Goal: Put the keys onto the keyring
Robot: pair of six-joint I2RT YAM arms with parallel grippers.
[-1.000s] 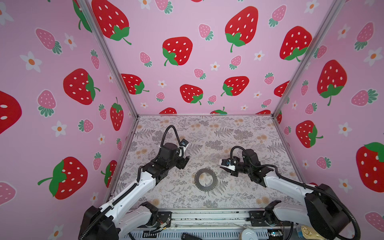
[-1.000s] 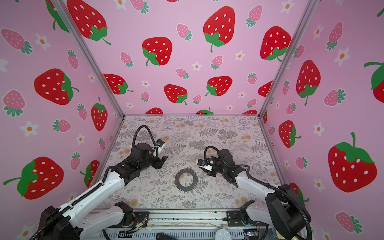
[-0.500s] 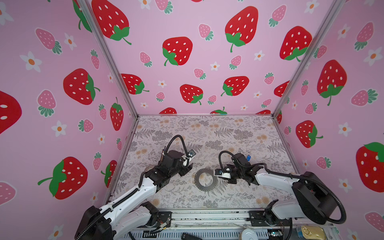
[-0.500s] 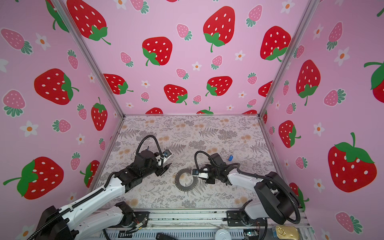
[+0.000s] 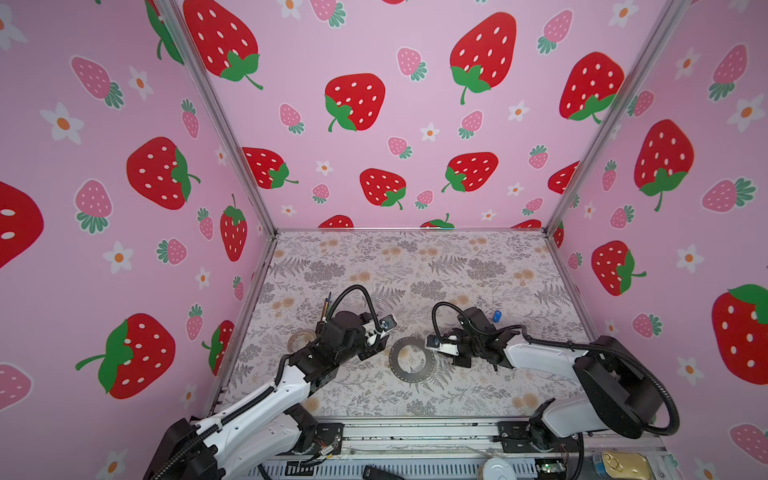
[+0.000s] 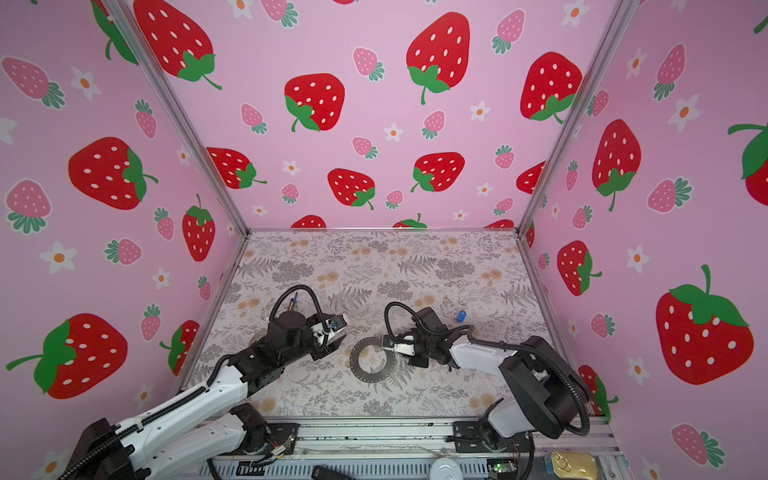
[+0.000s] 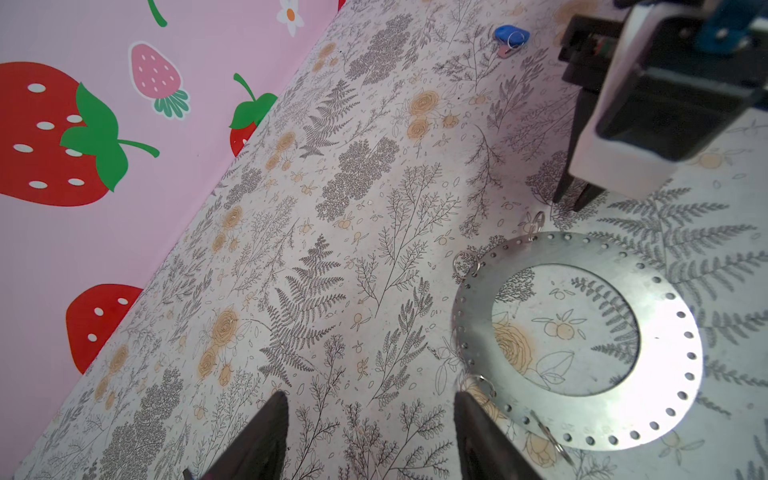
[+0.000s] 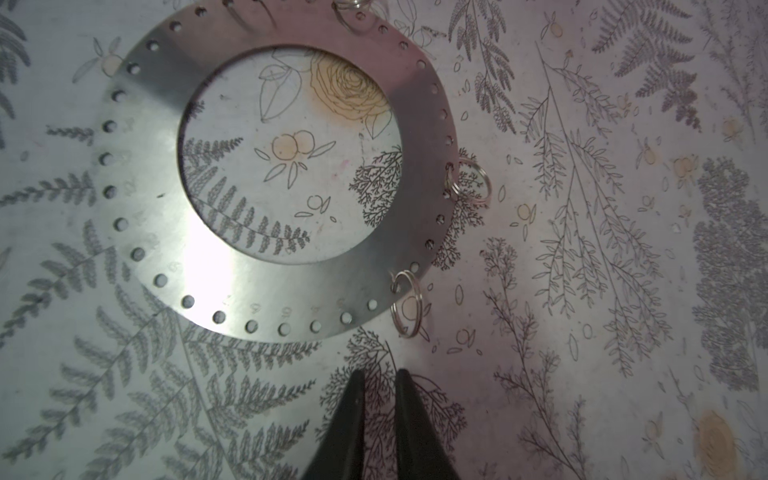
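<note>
The keyring (image 5: 411,376) is a flat dark grey disc with small holes round its rim, lying mid-table, also in the other top view (image 6: 371,379). Small silver loops (image 8: 467,183) hang from its rim. The keys, a blue oval tag (image 5: 496,316) (image 6: 460,316) (image 7: 511,35), lie on the table behind my right arm. My left gripper (image 7: 368,399) stands open and empty just left of the keyring (image 7: 665,332). My right gripper (image 8: 380,374) is low beside the keyring's (image 8: 249,286) right rim, its jaws a narrow slit apart with nothing between them.
A translucent tape roll (image 5: 301,338) lies left of my left arm, with pens (image 5: 326,305) behind it. Pink strawberry walls close in the floral table on three sides. A metal rail (image 5: 415,432) runs along the front edge.
Both grippers have dropped and moved in toward the keyring from either side. The right jaws have closed to a slit; the left jaws have narrowed slightly.
</note>
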